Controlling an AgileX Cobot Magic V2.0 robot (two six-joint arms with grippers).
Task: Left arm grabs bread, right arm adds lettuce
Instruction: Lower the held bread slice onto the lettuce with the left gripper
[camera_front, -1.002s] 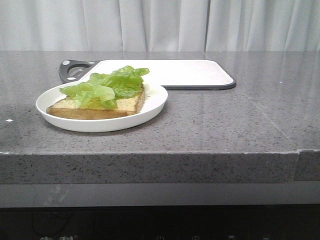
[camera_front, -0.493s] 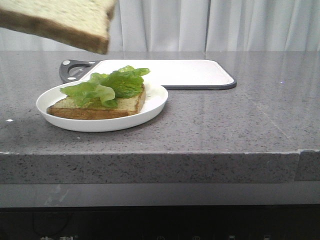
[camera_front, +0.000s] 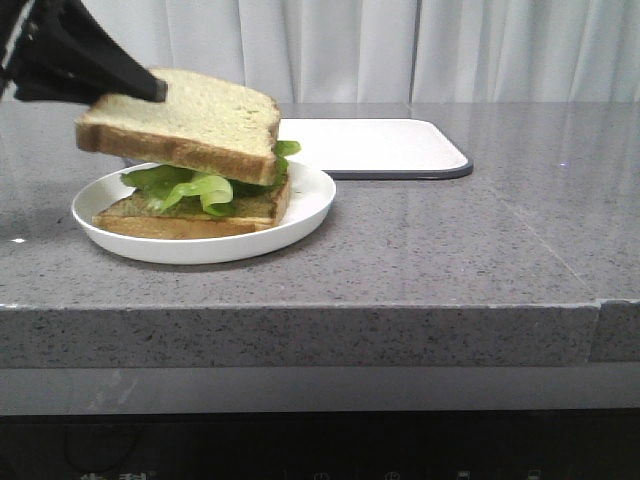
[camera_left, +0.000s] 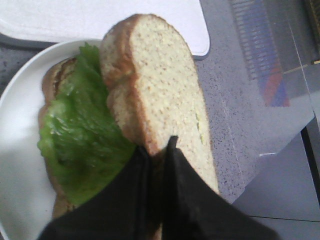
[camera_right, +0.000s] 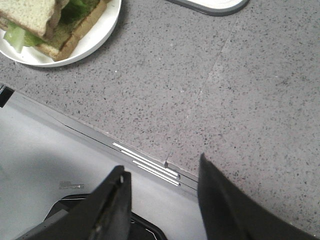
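- My left claw (camera_left: 159, 150) is clenched on the bread (camera_front: 185, 122), holding it just above the lettuce (camera_front: 190, 186)
- My right claw (camera_right: 162, 190) hangs released past the bench (camera_right: 210, 90) edge, gripping nothing

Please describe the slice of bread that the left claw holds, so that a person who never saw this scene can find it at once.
On the grey counter stands a white plate, left of a white cutting board. Above the plate hangs the bread, gripped by the left claw. Unlike the browner slice lying under the lettuce, it is pale, held in the air and tilted.
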